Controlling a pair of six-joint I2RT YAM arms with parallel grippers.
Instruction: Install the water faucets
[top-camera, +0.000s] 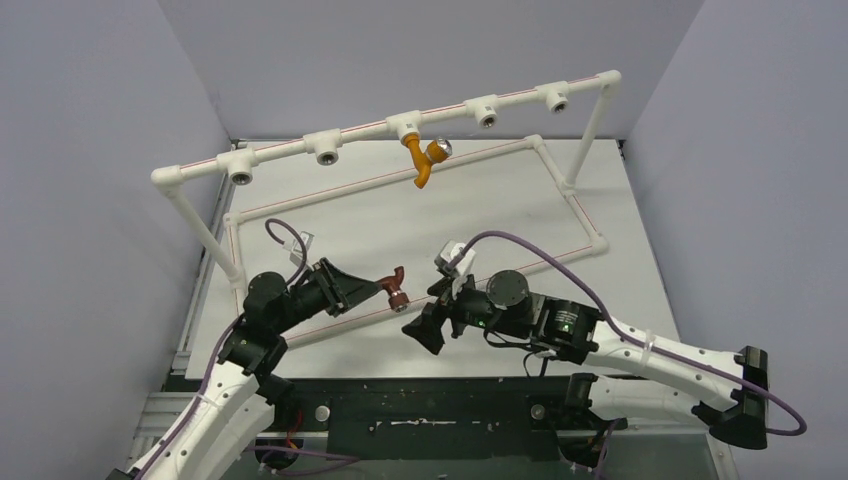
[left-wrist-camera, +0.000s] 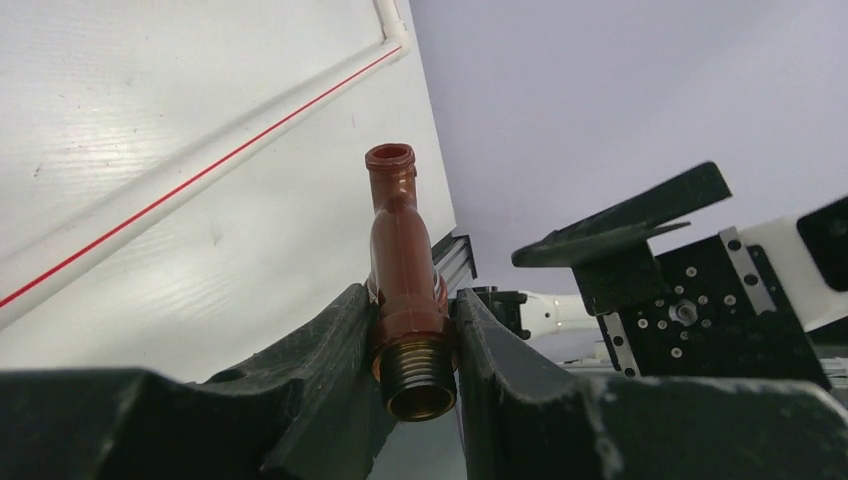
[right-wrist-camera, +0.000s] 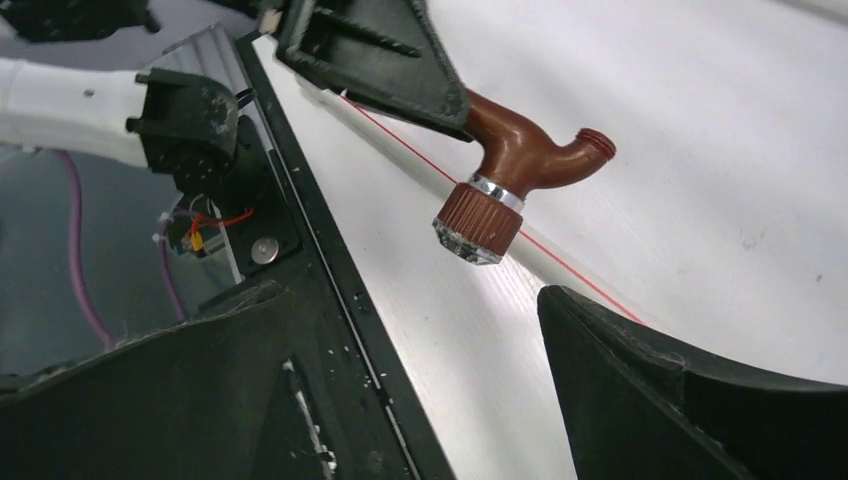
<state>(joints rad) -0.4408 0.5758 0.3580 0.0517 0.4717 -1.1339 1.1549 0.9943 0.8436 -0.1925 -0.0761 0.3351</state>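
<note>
1. The dark red-brown faucet (top-camera: 396, 290) is held clear of the table (top-camera: 400, 220), low at the near side. It is clamped by its body between the fingers of the left gripper (top-camera: 372, 288). Its spout is turned away from the wrist and its knob hangs downward.
2. The orange-yellow faucet (top-camera: 422, 160) is already seated in the middle socket of the top rail (top-camera: 350, 140). Four other sockets are seen open.
3. The right gripper (top-camera: 425, 318) is set facing the held faucet, near it but not touching, with its fingers spread wide and nothing between them.
4. The threaded end is seen in the left wrist view pointing back toward the wrist, sunk between the fingers. From this hold it is judged that the thread cannot be offered to a socket, so a handover is probably called for.
5. A drop could be caused if the left hold were loosened before the right fingers closed. The smooth, rounded body could also be twisted out of line by an off-centre pinch.
6. The base pipe (right-wrist-camera: 585, 290), marked with a red line, lies just beneath the knob and could be struck by a low move.
7. Open table is left between the grippers and the rail. Walls close in on both sides, and the frame's left upright (top-camera: 200, 225) stands near the left arm.
</note>
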